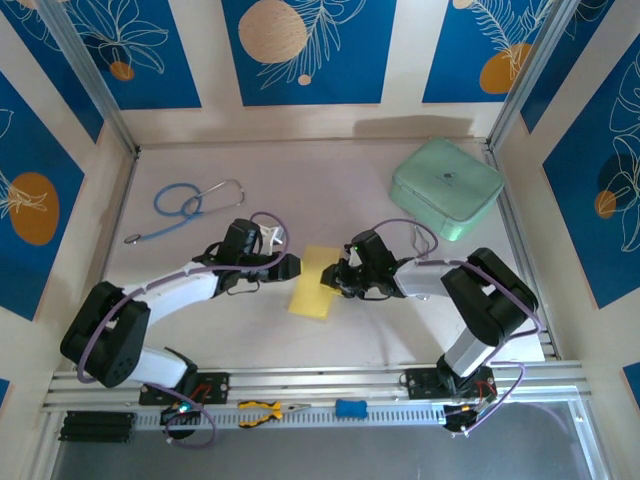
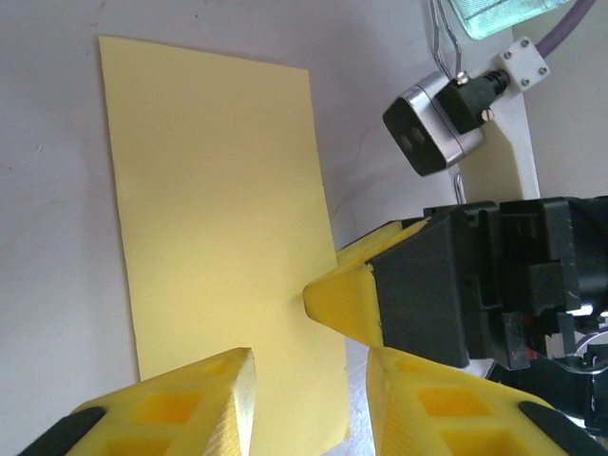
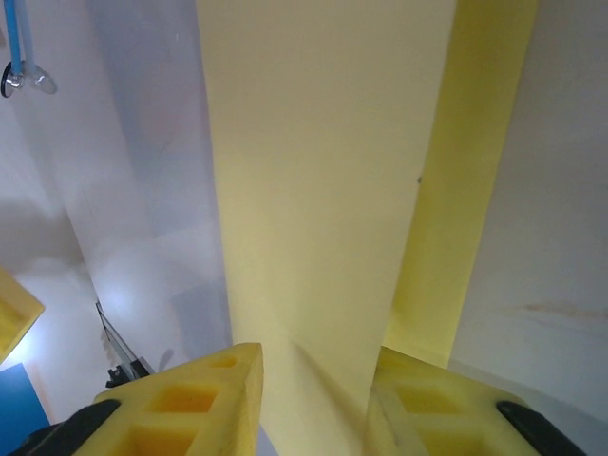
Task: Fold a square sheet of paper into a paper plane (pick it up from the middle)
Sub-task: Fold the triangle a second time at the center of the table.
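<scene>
The pale-yellow sheet of paper (image 1: pixel 314 283) lies mid-table as a narrow rectangle. In the right wrist view the paper (image 3: pixel 323 171) shows two layers: a paler top flap and a darker strip along its right. My left gripper (image 1: pixel 295 267) hovers open at the paper's left edge. In its wrist view the left gripper (image 2: pixel 309 399) straddles the near right edge of the flat paper (image 2: pixel 218 218). My right gripper (image 1: pixel 335 278) is at the paper's right edge, one fingertip (image 2: pixel 337 299) touching it. The right gripper (image 3: pixel 313 399) stands open with the top flap running between its fingers. No dart shape is visible.
A mint-green case (image 1: pixel 446 187) sits at the back right. A blue stethoscope (image 1: pixel 185 205) lies at the back left. Yellow-handled pliers (image 1: pixel 262 410) and a small blue item (image 1: pixel 349 407) rest on the front rail. Patterned walls enclose the table.
</scene>
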You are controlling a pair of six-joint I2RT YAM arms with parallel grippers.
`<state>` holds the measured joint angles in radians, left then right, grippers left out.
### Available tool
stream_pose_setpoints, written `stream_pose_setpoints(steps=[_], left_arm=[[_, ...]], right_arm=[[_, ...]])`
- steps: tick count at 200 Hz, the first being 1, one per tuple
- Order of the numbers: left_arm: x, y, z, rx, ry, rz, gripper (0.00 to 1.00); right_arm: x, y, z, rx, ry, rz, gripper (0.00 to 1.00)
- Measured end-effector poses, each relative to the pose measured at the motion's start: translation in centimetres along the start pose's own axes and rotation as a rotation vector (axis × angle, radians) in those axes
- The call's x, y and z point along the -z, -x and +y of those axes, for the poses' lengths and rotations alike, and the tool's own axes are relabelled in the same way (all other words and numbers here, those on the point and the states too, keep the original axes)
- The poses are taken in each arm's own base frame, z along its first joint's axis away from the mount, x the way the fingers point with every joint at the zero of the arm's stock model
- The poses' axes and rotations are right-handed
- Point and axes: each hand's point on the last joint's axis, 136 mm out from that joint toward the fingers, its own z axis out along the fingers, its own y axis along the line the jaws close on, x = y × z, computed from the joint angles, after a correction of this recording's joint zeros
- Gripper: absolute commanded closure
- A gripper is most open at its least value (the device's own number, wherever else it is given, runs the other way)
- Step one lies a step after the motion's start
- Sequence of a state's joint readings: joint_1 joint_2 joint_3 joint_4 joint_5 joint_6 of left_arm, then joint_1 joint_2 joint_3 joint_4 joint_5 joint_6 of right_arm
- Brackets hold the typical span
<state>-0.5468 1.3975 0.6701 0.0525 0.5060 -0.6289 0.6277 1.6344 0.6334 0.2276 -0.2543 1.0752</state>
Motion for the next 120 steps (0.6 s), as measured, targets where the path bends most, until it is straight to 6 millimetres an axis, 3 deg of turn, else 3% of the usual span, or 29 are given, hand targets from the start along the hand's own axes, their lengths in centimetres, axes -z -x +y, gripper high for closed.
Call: stream_pose_setpoints(steps=[41,70,120], left_arm=[[0.1,-1.7,0.6,-0.067,0.094,0.032,0.63],[0.0,-4.0,0.4,-0.203,0.206,0.065,0.62],[0.1,-6.0,-3.9,-0.595,0.229,0.023,0.56]], right_arm=[[0.0,0.4,-0.2,-0.023,-0.001,-0.010,0.86],[0.4,0.9,-0.2,-0.039,0.006,-0.004,0.88],[1.2,1.8,1.2,-0.014,0.028,0.036,0.88]])
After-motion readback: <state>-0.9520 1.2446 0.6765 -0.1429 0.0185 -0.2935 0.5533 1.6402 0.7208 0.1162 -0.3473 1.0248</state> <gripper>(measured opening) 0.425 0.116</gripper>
